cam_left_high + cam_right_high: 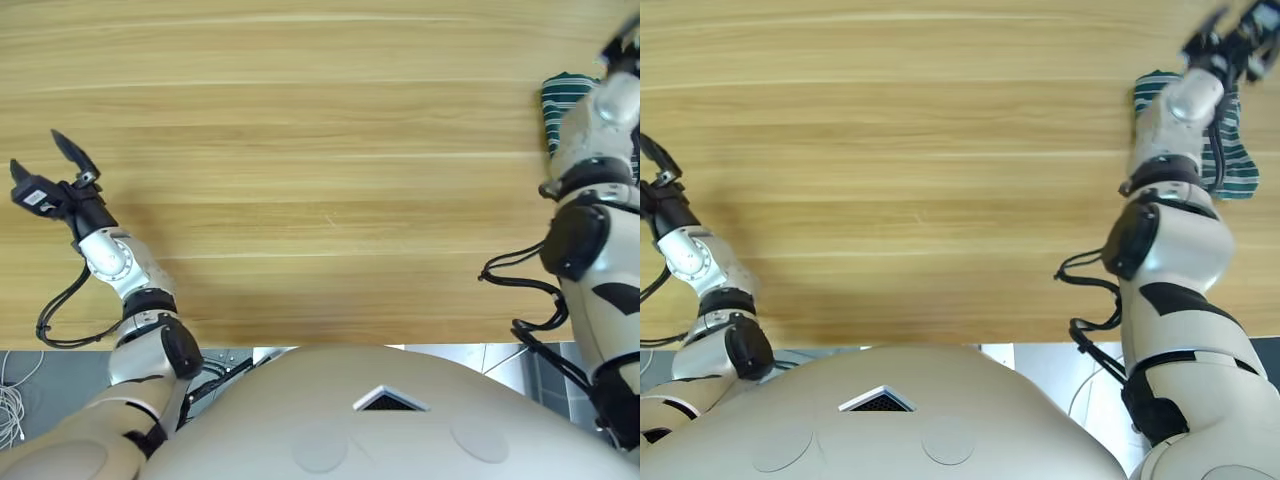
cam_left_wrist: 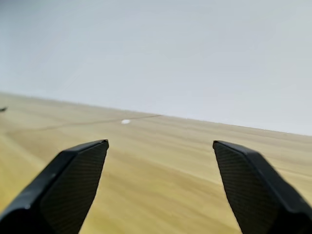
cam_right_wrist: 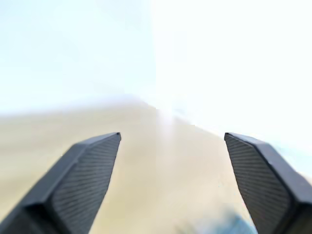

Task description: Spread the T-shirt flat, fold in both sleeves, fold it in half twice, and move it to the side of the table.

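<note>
Right end effector (image 3: 171, 135) (spread wide) extended forward over the T-shirt (image 1: 1238, 165)

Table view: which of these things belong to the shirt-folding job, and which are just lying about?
Job:
wooden table
striped T-shirt, folded, at its right side
left end effector, open
right end effector, open

Lying about:
white cables on the floor

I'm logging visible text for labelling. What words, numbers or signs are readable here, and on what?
None can be read.
A small white sticker on the left gripper is too small to read.
The striped T-shirt and wooden table show no print.
</note>
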